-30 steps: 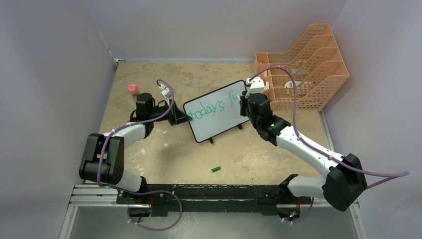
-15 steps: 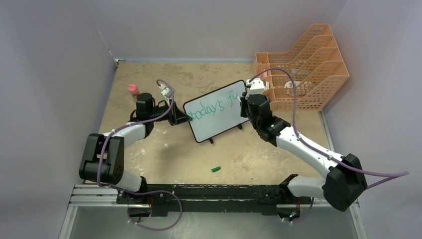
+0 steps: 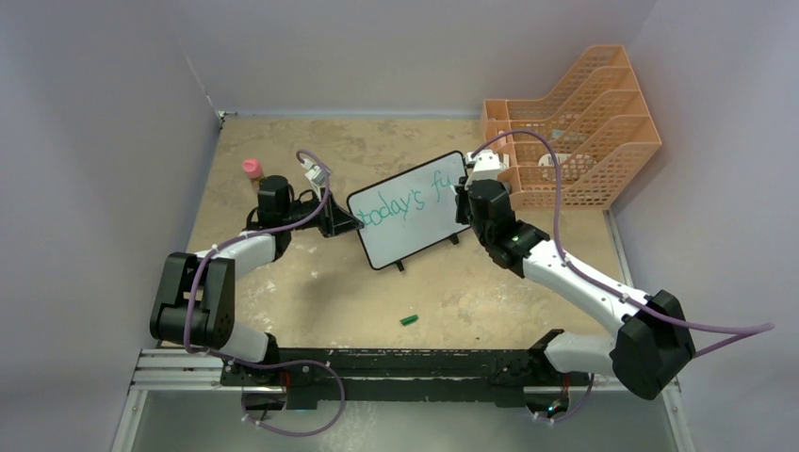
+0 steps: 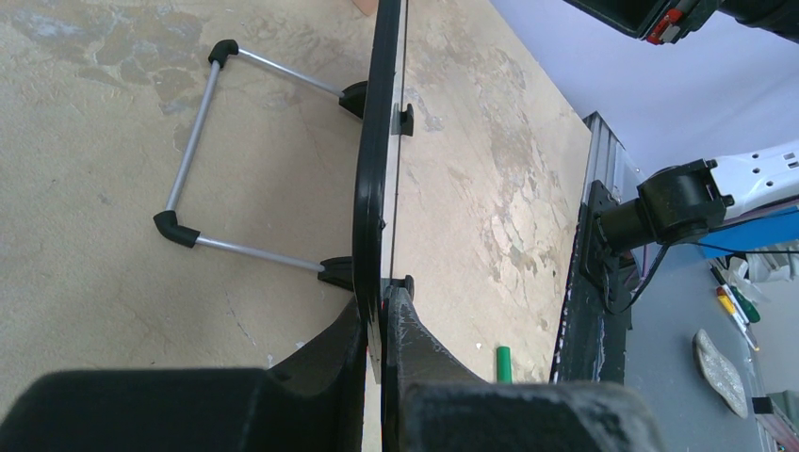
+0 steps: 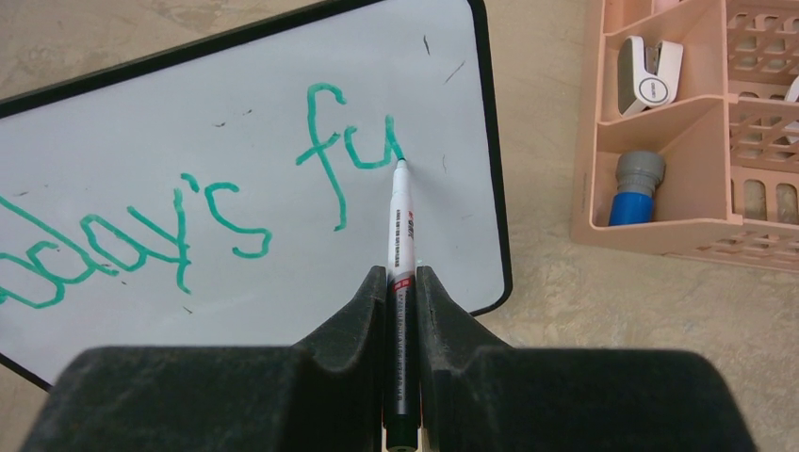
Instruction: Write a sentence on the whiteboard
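Note:
The whiteboard [image 3: 415,221] stands tilted at the middle of the table, with green writing "today's fu" on it. My left gripper [image 3: 349,224] is shut on the whiteboard's left edge; in the left wrist view the black frame [image 4: 371,169] runs edge-on between my left gripper's [image 4: 384,303] two fingers. My right gripper [image 5: 402,280] is shut on a white-barrelled marker [image 5: 400,221]. Its green tip touches the whiteboard [image 5: 236,122] at the end of the "u". From above, my right gripper [image 3: 464,200] sits at the board's right end.
A green marker cap [image 3: 408,320] lies on the table in front of the board. An orange mesh file rack [image 3: 575,118] stands at the back right, close to my right wrist, with small items in it. A pink-capped bottle [image 3: 252,170] stands behind my left arm.
My right wrist has edged slightly along the board with the marker. The left arm and the whiteboard have not moved.

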Tool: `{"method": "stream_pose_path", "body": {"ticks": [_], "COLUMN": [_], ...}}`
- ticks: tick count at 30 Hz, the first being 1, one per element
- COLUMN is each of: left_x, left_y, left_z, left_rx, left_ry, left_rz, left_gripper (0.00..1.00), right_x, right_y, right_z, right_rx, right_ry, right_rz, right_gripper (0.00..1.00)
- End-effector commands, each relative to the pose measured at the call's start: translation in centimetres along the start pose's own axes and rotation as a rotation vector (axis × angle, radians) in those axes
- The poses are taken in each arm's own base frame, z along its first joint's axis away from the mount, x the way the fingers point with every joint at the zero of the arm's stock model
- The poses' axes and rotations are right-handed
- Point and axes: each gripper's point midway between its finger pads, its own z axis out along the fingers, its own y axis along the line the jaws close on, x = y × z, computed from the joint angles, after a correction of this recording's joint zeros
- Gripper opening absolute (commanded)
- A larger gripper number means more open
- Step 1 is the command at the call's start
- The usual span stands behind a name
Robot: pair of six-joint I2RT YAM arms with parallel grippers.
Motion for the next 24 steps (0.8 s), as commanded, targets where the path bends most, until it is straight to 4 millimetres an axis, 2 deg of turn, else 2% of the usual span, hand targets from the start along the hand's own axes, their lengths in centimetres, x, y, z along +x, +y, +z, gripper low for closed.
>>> {"method": "stream_pose_path", "body": {"ticks": [1,8,16,24], "left_x": [-2.0,-2.0,-2.0,-2.0], "left_y": [-0.2,-0.2,-0.2,-0.3], "left_z": [0.0,-0.1,-0.1,-0.1], "left_rx": [-0.011,-0.011,-0.01,-0.009], "left_ry": [-0.036,-0.035,-0.036,-0.036], "left_rz": [0.087,0.086,0.087,0.087], "left_gripper": [0.0,0.0,0.0,0.0], "right_x": [-0.1,-1.0,-4.2,-7.1], "right_y": [-0.7,-0.7,-0.8,-0.5], "right_z": [-0.4,-0.7,-1.5,-0.9], "right_rx": [0.021,0.024,0.023,0.005], "right_ry": [-0.005,-0.031,-0.101,-0.164], "right_rz": [0.015,0.022,0.025,0.027], "right_gripper": [0.0,0.0,0.0,0.0]}}
